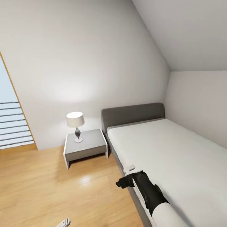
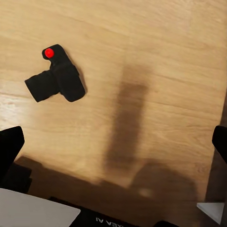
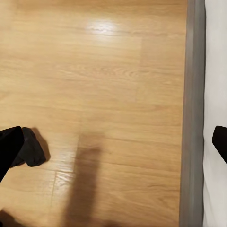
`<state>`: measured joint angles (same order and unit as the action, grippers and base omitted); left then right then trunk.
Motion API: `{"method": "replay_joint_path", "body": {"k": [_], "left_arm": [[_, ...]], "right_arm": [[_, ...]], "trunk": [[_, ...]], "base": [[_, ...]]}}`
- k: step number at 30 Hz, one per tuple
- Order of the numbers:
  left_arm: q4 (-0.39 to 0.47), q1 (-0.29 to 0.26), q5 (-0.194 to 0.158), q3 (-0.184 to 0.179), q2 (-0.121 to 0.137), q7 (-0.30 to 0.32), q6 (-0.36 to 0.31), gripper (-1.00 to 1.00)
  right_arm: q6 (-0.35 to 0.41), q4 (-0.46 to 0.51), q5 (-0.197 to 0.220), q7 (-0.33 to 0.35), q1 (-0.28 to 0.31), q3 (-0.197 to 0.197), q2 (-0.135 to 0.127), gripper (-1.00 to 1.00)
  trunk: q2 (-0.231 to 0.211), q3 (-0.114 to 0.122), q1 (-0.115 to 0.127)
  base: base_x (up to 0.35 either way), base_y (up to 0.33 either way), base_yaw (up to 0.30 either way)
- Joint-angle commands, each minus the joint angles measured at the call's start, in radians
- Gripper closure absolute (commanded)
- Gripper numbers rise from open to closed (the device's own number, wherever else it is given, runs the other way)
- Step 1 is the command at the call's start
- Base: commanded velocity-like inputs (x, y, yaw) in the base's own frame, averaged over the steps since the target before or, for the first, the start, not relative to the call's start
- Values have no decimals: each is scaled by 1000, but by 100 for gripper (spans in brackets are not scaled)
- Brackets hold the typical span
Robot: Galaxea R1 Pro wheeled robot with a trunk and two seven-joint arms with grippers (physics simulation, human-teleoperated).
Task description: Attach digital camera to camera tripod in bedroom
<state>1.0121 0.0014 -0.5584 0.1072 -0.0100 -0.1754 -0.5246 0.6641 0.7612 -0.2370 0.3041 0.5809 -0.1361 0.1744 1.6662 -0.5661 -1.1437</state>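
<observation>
Both arms' jaws gape empty above wood floor (image 2: 156, 56) where digital camera (image 2: 56, 75) lies.

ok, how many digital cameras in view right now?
1. The digital camera lies on the wood floor in the left wrist view, apart from the gripper. The dark shape in the right wrist view may be the same camera; cannot tell.
</observation>
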Motion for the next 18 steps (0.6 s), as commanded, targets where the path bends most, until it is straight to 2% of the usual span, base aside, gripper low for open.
{"method": "replay_joint_path", "body": {"k": [1, 12, 16, 18], "left_arm": [[3, 0, -11, 2, -1, -7, -5, -100], [17, 0, -8, 0, -2, -13, -4, -100], [63, -3, -10, -1, 1, -15, -9, -100], [117, -7, -11, 0, 4, -16, -20, -100]], "right_arm": [[4, 1, -10, 7, 1, 0, 0, -100], [4, 3, -7, 13, 1, 4, 0, -100], [4, 6, -7, 14, 1, 4, 0, -100], [5, 7, -7, 15, 1, 4, 0, -100]], "trunk": [[8, -4, -4], [85, -39, -46], [113, -51, -61], [127, -57, -69]], "base": [[0, 0, 0], [0, 0, 0], [0, 0, 0], [0, 0, 0]]}}
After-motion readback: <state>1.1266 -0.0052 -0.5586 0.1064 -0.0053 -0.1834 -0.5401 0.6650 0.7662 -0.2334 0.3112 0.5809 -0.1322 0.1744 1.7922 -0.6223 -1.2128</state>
